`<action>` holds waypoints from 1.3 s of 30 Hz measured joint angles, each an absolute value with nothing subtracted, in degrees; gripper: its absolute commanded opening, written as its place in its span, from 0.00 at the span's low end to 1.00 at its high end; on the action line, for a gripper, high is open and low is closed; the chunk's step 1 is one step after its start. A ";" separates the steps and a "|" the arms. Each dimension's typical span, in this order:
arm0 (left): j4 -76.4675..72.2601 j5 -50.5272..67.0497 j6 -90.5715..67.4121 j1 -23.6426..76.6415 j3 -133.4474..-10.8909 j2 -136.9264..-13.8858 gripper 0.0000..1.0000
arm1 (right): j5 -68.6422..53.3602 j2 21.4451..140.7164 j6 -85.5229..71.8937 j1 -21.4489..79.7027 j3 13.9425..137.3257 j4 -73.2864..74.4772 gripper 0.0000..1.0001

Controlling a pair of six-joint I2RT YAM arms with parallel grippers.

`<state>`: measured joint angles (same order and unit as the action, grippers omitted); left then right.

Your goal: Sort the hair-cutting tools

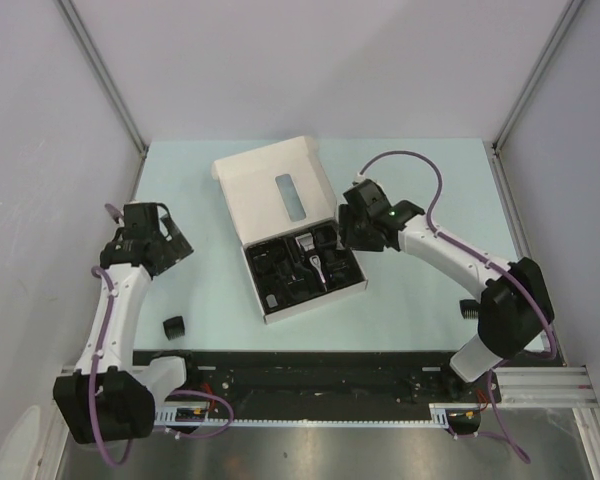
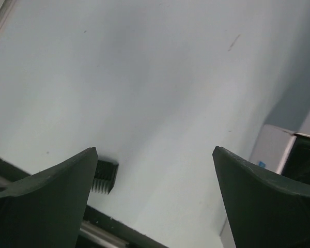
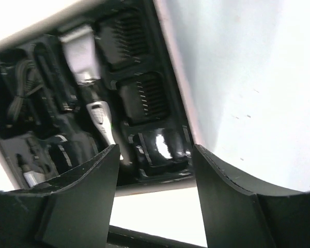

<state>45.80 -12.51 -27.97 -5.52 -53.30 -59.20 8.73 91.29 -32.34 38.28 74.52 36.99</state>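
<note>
The black-and-silver clipper (image 1: 313,262) lies in the black tray of the open white box (image 1: 277,190) at the table's middle. The right wrist view shows the clipper (image 3: 95,111) with three comb guards (image 3: 144,95) slotted beside it and a coiled cable (image 3: 20,98) at the tray's left. My right gripper (image 1: 342,232) hovers over the tray's far right corner, open (image 3: 155,155), with nothing between its fingers. Two loose comb guards sit on the table near the front edge. In the left wrist view the left one shows beside the left finger. My left gripper (image 1: 178,240) hangs open (image 2: 155,155) and empty above the table.
The box's white lid lies folded back toward the far side. A corner of the box wall (image 2: 276,150) shows at the right of the left wrist view. A black rail (image 1: 320,370) runs along the table's near edge.
</note>
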 measured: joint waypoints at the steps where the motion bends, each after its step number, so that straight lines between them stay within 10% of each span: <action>1: 47.29 -13.54 -27.97 -5.72 -53.56 -59.99 1.00 | 8.27 90.91 -32.23 37.28 73.43 37.39 0.64; 13: 53.15 -10.72 -28.01 -21.67 -53.28 -71.05 1.00 | 3.84 84.18 -30.98 24.01 64.51 37.54 0.67; 39: 44.56 -6.83 -39.33 -22.04 -41.91 -74.52 0.98 | -3.57 82.39 -28.18 11.40 57.95 35.22 0.66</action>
<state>44.56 -6.83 -39.33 -22.04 -41.91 -74.52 -3.57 82.39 -28.18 11.40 57.95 35.22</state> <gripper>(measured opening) 0.988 0.668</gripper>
